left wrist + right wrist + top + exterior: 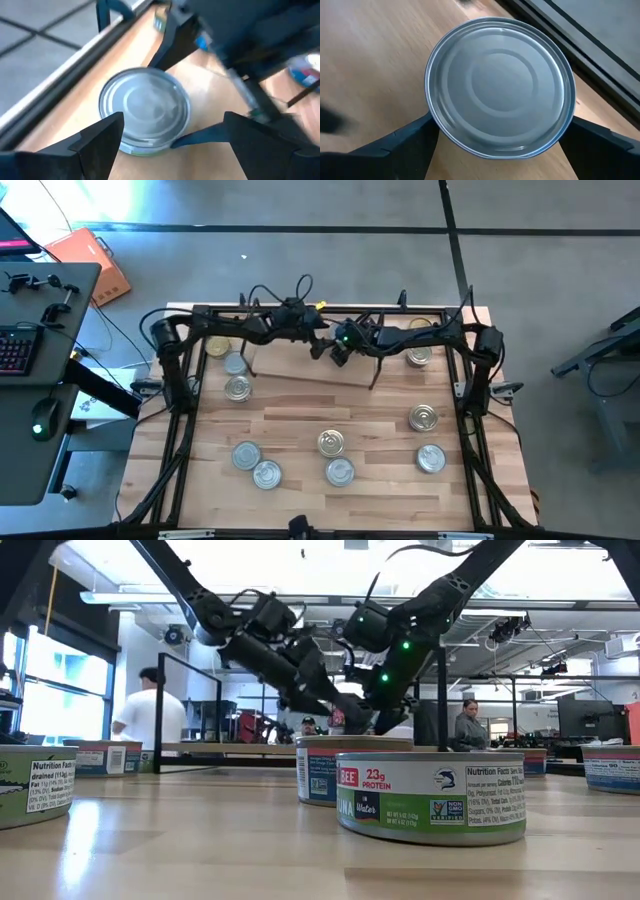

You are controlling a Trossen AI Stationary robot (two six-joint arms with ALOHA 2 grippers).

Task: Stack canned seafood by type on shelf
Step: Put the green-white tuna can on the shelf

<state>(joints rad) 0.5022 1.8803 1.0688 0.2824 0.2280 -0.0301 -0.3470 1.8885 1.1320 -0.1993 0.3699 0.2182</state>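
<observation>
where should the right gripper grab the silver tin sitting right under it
By the round side wall, coming straight down from above. The tin lies flat with its lid up, low and wide, so the lid offers nothing to pinch. The right gripper is open with a finger on each side of the rim; lowering it so the fingers meet opposite sides of the wall looks best.

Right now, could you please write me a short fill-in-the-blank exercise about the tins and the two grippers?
1. In the right wrist view, the right gripper has its fingers on either side of a tin with a ____ top.
2. The left gripper has its jaws ____ around a silver-topped tin.
3. In the low view, the nearest tin's label reads "23g ____".

Missing words: silver; open; protein
</observation>
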